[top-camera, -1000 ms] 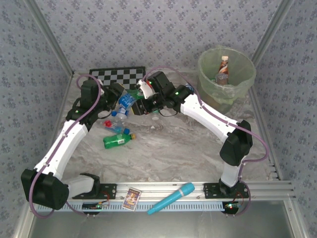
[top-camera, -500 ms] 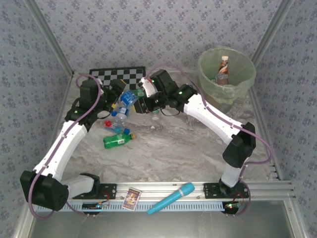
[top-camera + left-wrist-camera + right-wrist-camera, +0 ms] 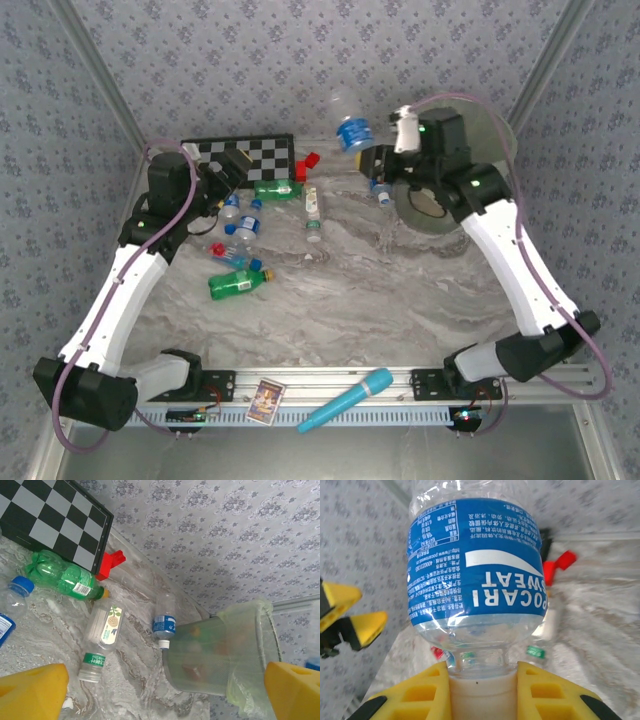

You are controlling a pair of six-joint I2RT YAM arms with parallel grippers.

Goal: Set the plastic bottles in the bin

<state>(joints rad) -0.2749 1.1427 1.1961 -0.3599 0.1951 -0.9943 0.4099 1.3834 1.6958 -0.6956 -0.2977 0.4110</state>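
Observation:
My right gripper point(image 3: 373, 156) is raised in the air left of the bin point(image 3: 497, 128), shut on the white cap of a clear bottle with a blue Pocari Sweat label point(image 3: 351, 130) point(image 3: 475, 575); the yellow fingers point(image 3: 420, 695) clamp the cap from both sides. The left gripper point(image 3: 236, 166) hangs open and empty by the checkerboard. On the table lie several bottles: a green one point(image 3: 277, 188) point(image 3: 62, 577), a clear one with a green band point(image 3: 313, 210) point(image 3: 102, 635), a small blue-labelled one point(image 3: 380, 192) point(image 3: 164, 622) against the bin point(image 3: 225, 655), and another green one point(image 3: 238, 283).
A checkerboard point(image 3: 245, 152) lies at the back left with a red block point(image 3: 310, 165) beside it. A turquoise microphone-shaped object point(image 3: 345, 400) and a small card point(image 3: 265, 398) rest on the front rail. Patterned walls close in on three sides.
The right arm has taken the blue-labelled bottle from the left gripper and swung it up and right, toward the bin. The left gripper has opened and risen a little.

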